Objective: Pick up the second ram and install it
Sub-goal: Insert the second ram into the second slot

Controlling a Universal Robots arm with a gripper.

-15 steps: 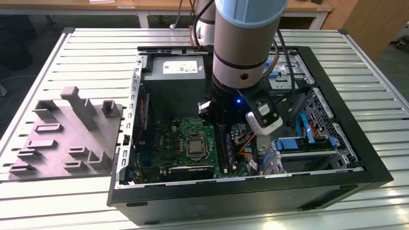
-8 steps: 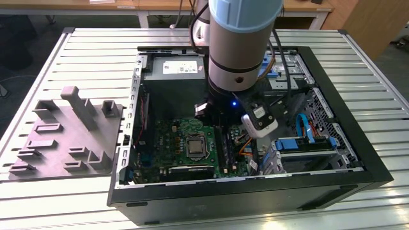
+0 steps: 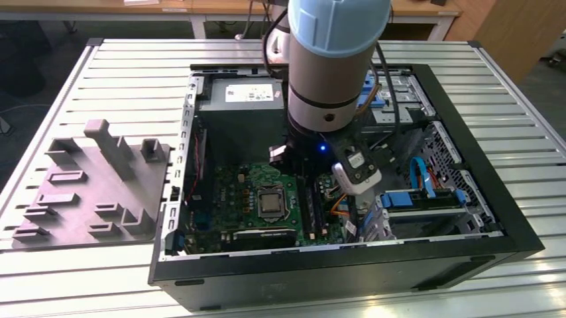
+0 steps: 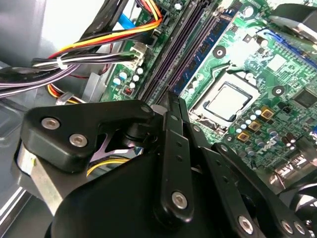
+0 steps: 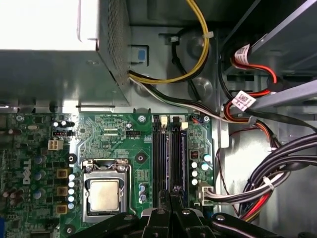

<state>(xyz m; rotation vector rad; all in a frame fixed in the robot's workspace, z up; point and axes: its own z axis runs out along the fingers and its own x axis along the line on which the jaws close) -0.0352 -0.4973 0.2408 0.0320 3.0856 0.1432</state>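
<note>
The second ram is a dark blue-green stick with black chips, standing on edge along the long black slots of the green motherboard. It runs straight into my fingertips. My gripper is low inside the open computer case, over the middle of the slots. Its two fingers are pressed close together on the stick's upper edge. In the first wrist view my gripper sits right over the slot lines. I cannot tell how deep the stick sits in its slot.
The grey power supply box stands close behind the slots. Bundled cables hang beside them, and the processor socket lies on the other side. A drive cage with blue clips stands on the exterior view's right. A grey fixture rests on the slatted table.
</note>
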